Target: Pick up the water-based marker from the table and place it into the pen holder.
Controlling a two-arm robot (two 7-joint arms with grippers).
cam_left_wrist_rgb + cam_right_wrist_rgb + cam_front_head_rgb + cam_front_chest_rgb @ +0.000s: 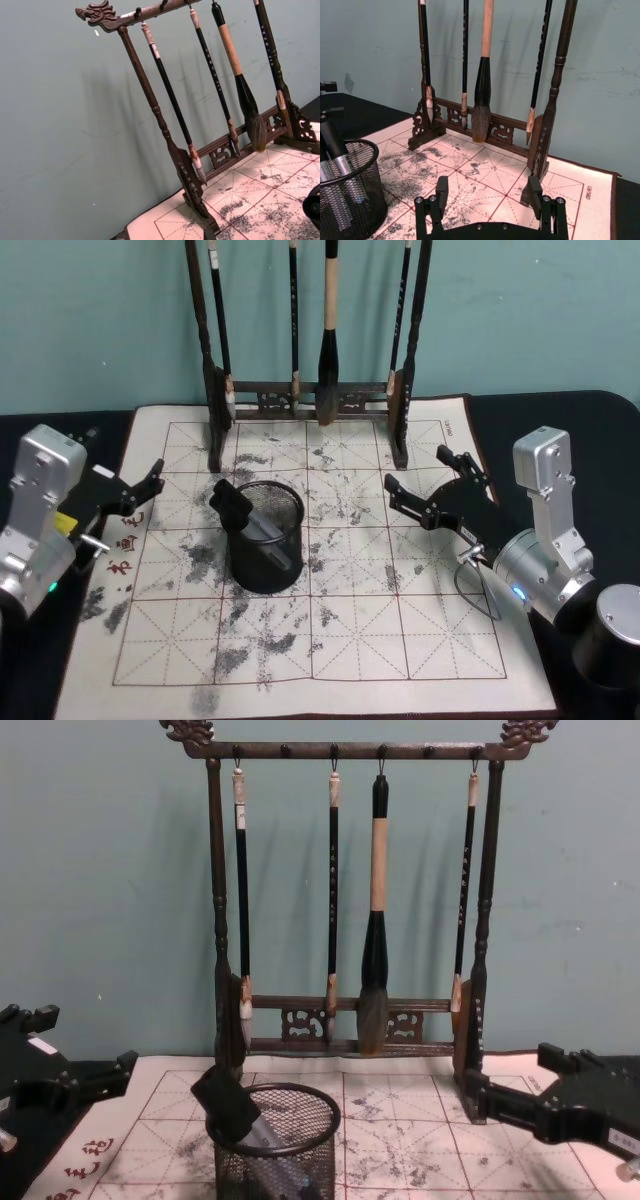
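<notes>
The water-based marker [232,503], black-capped with a grey barrel, leans inside the black mesh pen holder [266,565] with its cap poking over the rim. The holder stands left of centre on the gridded white mat of the table [400,640]. My left gripper [145,497] is open and empty, a short way left of the holder. To the holder's right my right gripper [420,472] hovers open over the mat, holding nothing. The chest view shows the marker [225,1103] in the holder [290,1160] between the left gripper [75,1050] and the right gripper [520,1080]. The right wrist view has the holder [350,200] beside the right gripper [488,192].
A tall dark wooden brush rack [310,400] with several hanging brushes stands at the back of the mat against the teal wall. Ink stains cover the mat's middle. A dark round joint of my right arm sits at the near right corner.
</notes>
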